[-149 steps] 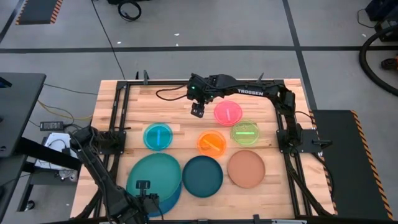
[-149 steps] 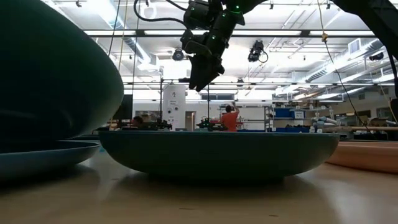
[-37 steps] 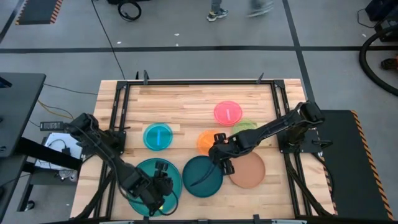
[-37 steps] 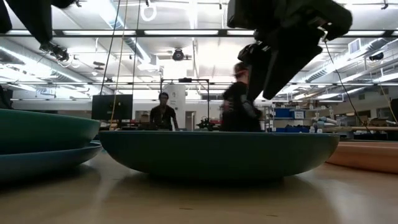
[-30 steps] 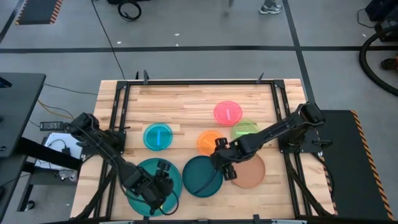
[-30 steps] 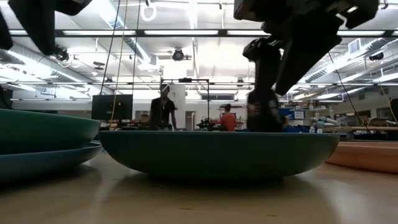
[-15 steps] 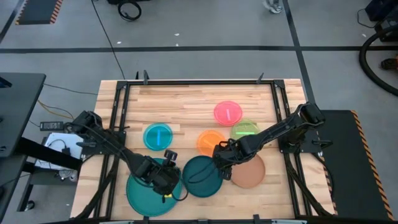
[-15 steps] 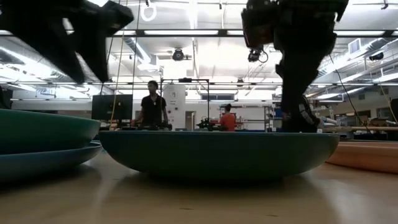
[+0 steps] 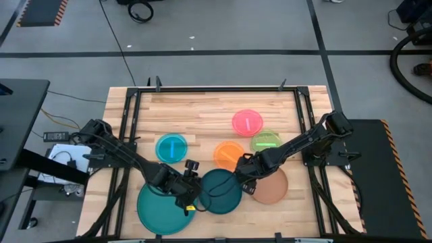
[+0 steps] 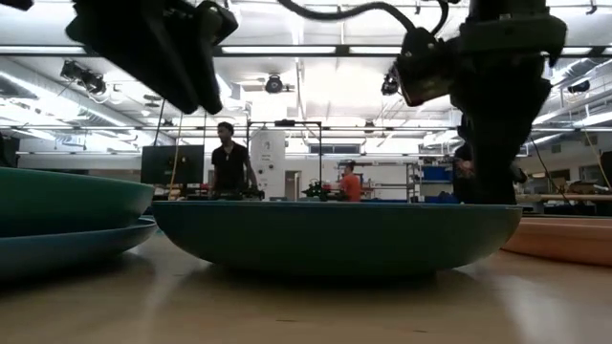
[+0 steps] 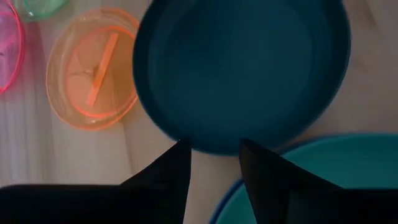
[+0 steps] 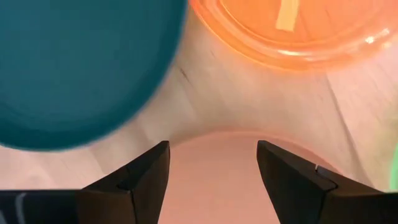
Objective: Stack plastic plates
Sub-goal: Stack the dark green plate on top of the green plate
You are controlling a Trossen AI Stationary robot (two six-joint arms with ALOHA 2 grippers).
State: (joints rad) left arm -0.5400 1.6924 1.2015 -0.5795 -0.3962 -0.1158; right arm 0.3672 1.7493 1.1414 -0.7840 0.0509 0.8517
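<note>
Orange plate (image 11: 93, 68) beyond low view's sight

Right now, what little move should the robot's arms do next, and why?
Probably the left pincer should ease forward onto the dark teal plate's rim. It is open and empty, right at that rim, beside the big teal plate. The right pincer hangs open over the brown plate.

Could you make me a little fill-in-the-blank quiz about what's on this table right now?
1. The large teal plate rests on top of a plate coloured ____.
2. The left end effector has its fingers open near the rim of the dark ____ plate.
3. The right end effector hangs open over the ____ plate.
4. The pink plate lies beside the ____ plate.

Missing words: blue; teal; brown; green
</note>
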